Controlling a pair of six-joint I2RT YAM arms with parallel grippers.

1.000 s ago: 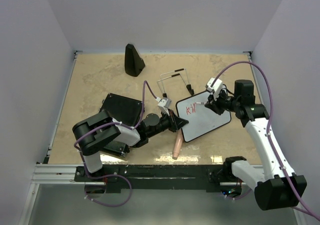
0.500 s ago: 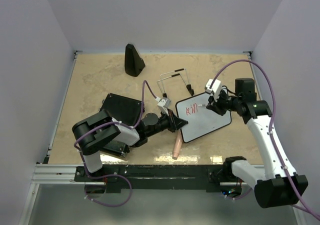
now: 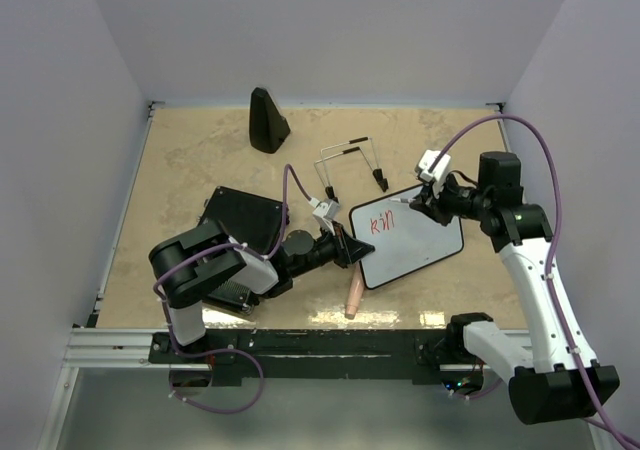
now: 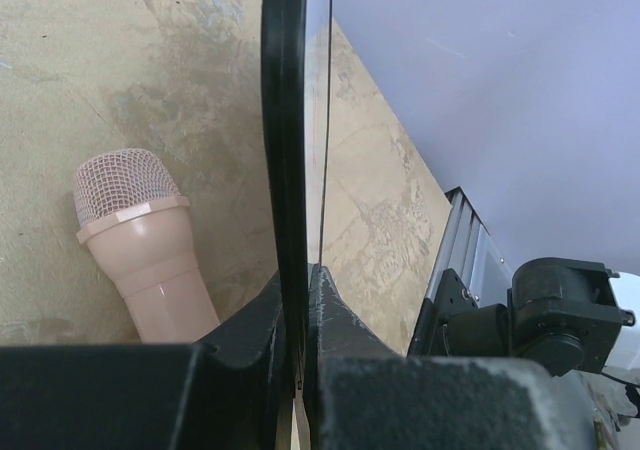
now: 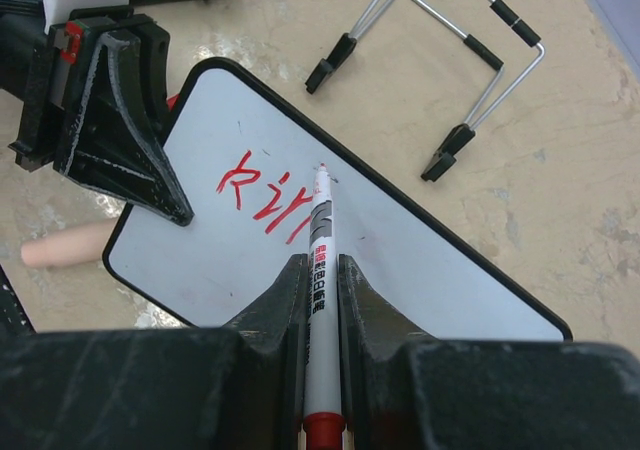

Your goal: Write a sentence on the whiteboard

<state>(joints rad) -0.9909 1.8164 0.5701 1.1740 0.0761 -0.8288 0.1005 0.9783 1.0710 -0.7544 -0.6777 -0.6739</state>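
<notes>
Figure: writing step, part done. Whiteboard [image 3: 415, 252] centre-right of top view, left edge pinched by left claw [image 3: 354, 252]. Right claw [image 5: 320, 268] pinches marker [image 5: 321, 208], tip beside last red letters [image 5: 262, 192]. Next move: further strokes rightward across bare white, light pressure.

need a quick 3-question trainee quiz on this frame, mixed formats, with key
1. True or false: the left tool clamps the whiteboard by its edge.
2. The right tool holds: A) marker B) eraser C) screwdriver.
3. Fill in: the writing on the whiteboard is ___ in colour.
Key: 1 true; 2 A; 3 red.
</notes>
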